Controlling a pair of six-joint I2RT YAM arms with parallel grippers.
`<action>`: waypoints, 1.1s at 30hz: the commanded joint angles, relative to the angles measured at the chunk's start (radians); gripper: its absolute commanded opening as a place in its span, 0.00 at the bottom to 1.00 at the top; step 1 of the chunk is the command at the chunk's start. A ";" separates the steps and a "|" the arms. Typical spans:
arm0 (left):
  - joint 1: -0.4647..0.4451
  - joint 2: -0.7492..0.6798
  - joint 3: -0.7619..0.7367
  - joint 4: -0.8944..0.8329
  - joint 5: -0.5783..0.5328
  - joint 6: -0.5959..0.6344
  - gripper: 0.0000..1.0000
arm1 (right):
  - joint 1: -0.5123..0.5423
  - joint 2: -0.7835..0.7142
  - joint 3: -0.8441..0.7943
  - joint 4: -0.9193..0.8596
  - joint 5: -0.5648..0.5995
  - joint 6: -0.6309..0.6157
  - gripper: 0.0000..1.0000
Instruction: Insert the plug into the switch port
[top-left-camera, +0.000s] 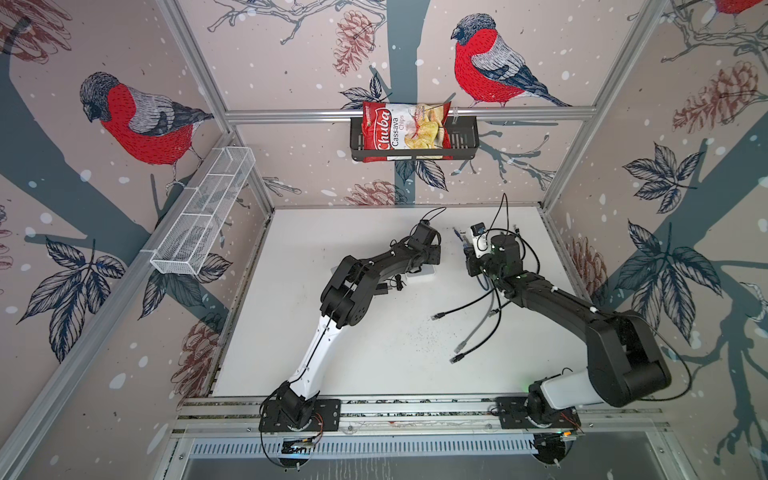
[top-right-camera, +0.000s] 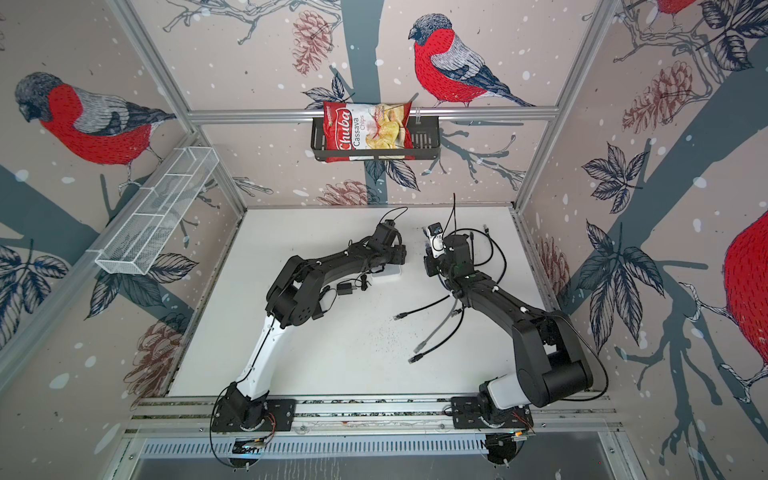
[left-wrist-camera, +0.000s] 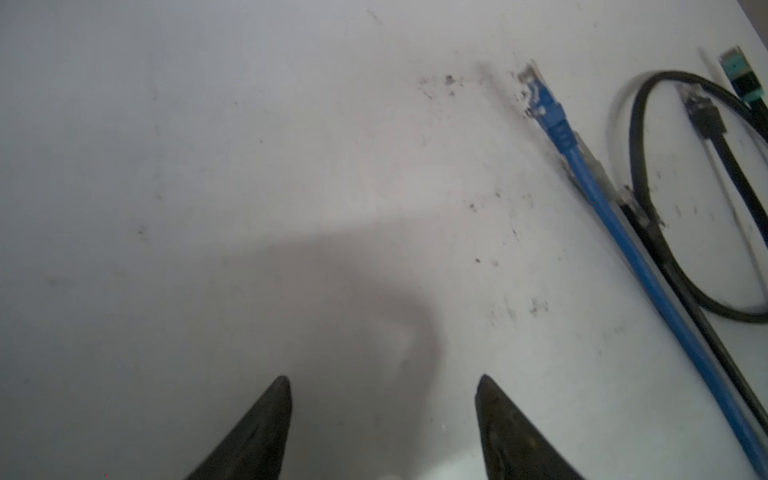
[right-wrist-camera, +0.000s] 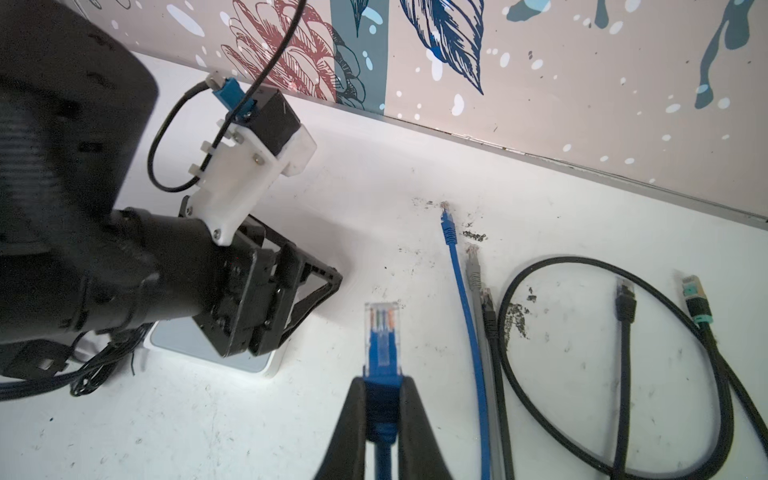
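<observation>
A blue plug (right-wrist-camera: 381, 332) with a clear tip sticks out from between the fingers of my right gripper (right-wrist-camera: 382, 380), which is shut on its blue boot well above the table. The white switch (right-wrist-camera: 266, 361) lies flat on the table to one side of the plug, and its port does not show. My left gripper (right-wrist-camera: 291, 299) hangs over the switch and covers most of it. In the left wrist view the left gripper (left-wrist-camera: 383, 380) stands open over bare table, with nothing between its fingers. In both top views the switch (top-left-camera: 424, 274) peeks out under the left arm.
The blue cable's other plug (right-wrist-camera: 448, 224) lies near the back wall, beside a grey plug (right-wrist-camera: 473, 270), a black plug (right-wrist-camera: 623, 303) and a teal-banded plug (right-wrist-camera: 696, 299). More loose cables (top-left-camera: 457, 309) trail front right. A black adapter (top-left-camera: 380, 289) lies by the left arm.
</observation>
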 joint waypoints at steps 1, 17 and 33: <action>-0.015 -0.015 -0.024 -0.076 0.084 0.088 0.63 | -0.001 0.011 0.008 -0.004 0.006 -0.001 0.03; -0.130 -0.093 -0.064 -0.376 0.021 0.405 0.45 | -0.005 0.058 0.039 -0.034 0.020 -0.015 0.03; -0.226 -0.361 -0.400 -0.309 -0.075 0.485 0.34 | -0.021 0.073 0.052 -0.039 0.004 -0.024 0.03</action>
